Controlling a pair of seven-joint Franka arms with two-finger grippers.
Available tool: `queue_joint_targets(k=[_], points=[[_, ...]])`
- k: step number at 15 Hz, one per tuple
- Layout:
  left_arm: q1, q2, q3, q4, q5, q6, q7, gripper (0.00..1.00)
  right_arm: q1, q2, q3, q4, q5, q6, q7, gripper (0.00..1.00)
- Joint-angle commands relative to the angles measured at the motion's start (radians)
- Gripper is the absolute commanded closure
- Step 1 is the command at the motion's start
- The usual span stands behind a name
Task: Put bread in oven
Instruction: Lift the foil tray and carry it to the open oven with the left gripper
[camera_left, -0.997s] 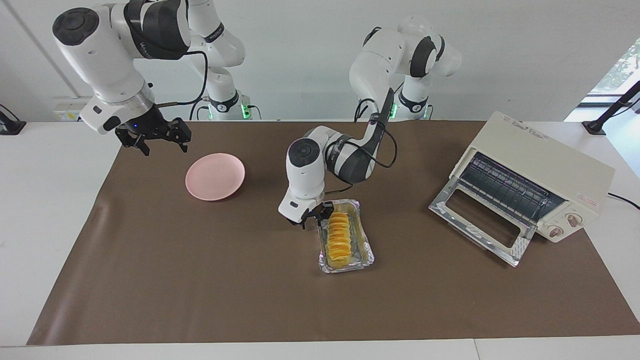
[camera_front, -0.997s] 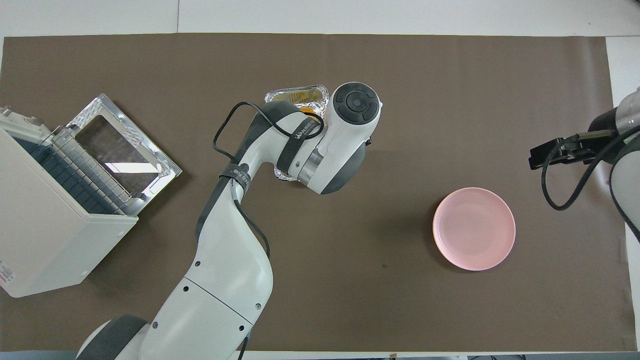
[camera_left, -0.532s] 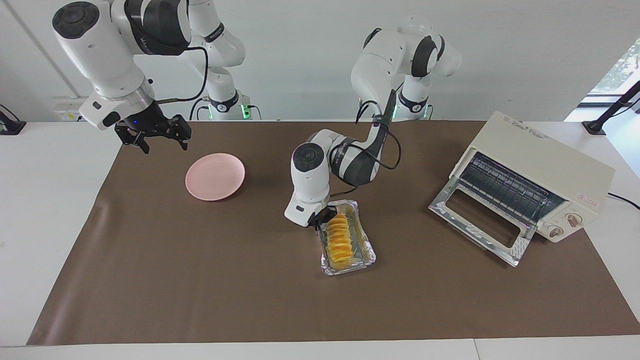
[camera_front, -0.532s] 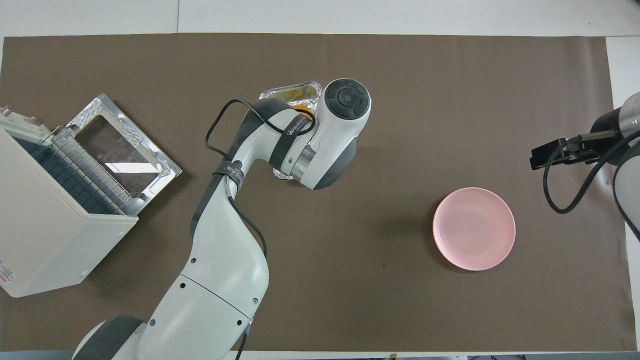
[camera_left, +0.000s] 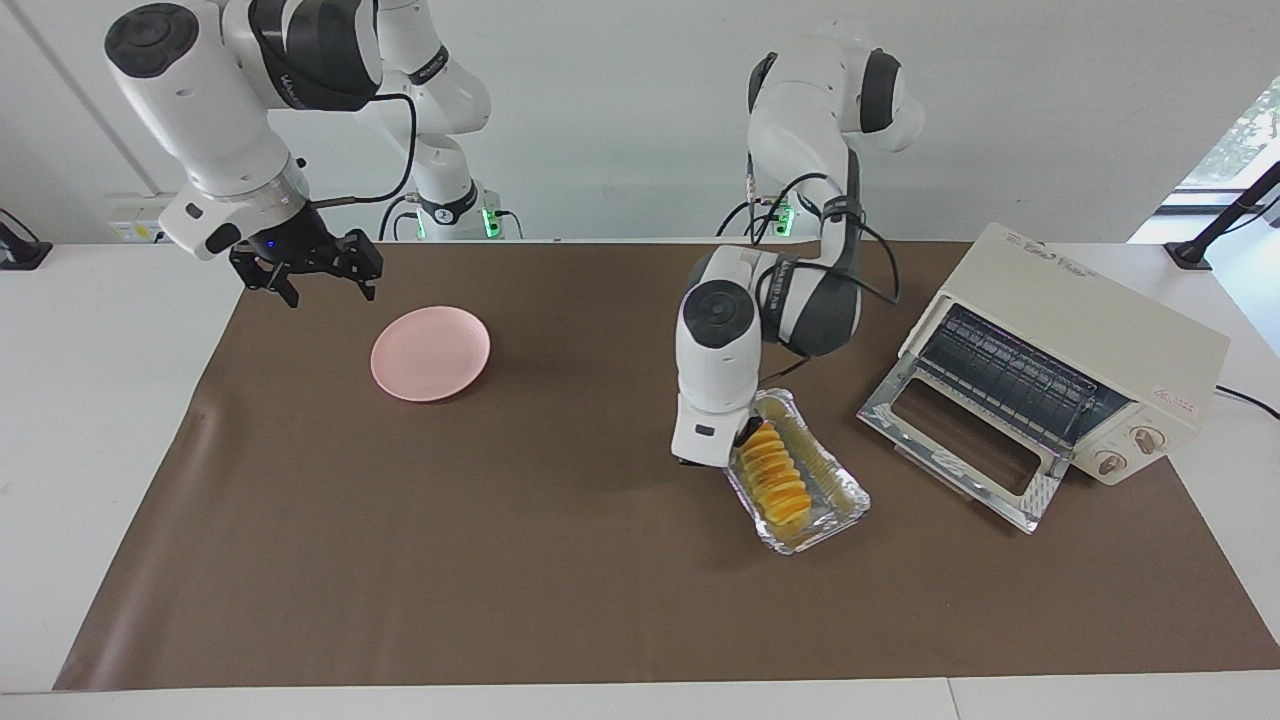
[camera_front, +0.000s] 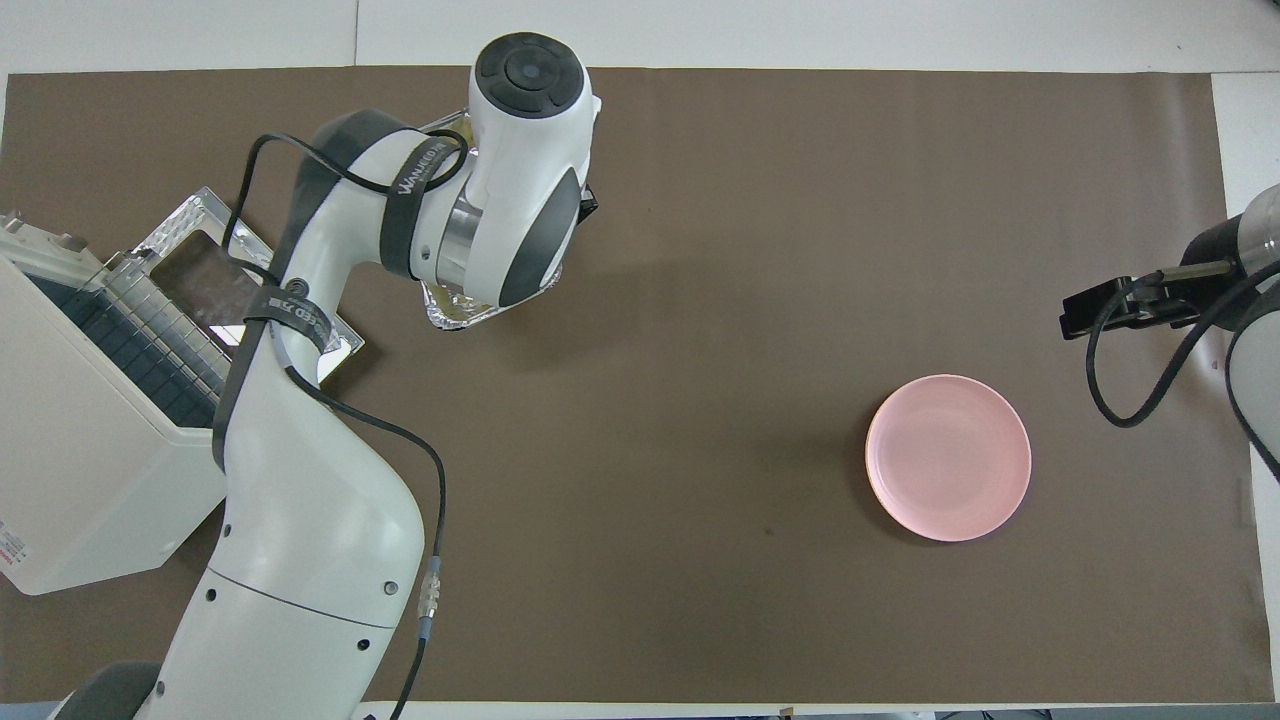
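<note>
Crinkled foil tray (camera_left: 835, 505) holds ridged bread (camera_left: 778, 478) beside boxy oven (camera_left: 1080, 350)

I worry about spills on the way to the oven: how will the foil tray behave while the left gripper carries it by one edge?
The foil tray looks thin and crinkled, so it may flex or sag. The bread lies loose inside and could slide. The left gripper grips only the end nearer the robots, so tilting seems likely.

Ridged yellow-orange bread (camera_left: 776, 478) lies in a crinkled silver foil tray (camera_left: 842, 494) at the left pincer (camera_left: 742, 437). The toaster oven (camera_left: 1090, 340) is cream-white, the plate (camera_left: 431, 353) pink, the desk (camera_left: 400, 560) cover brown.
</note>
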Motion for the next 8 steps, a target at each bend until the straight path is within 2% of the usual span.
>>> queue_joint_targets(k=[1, 5, 8], points=[[0.058, -0.07, 0.049, -0.041, -0.054, -0.068, -0.017, 1.0, -0.015, -0.023, 0.011, -0.022, -0.016, -0.003, -0.018, 0.0], [0.184, -0.127, 0.06, -0.077, -0.049, -0.167, -0.021, 1.0, -0.015, -0.023, 0.011, -0.022, -0.016, -0.003, -0.018, 0.0], [0.198, -0.181, 0.092, -0.201, -0.041, -0.149, -0.018, 1.0, -0.015, -0.023, 0.013, -0.022, -0.016, -0.003, -0.018, 0.0]])
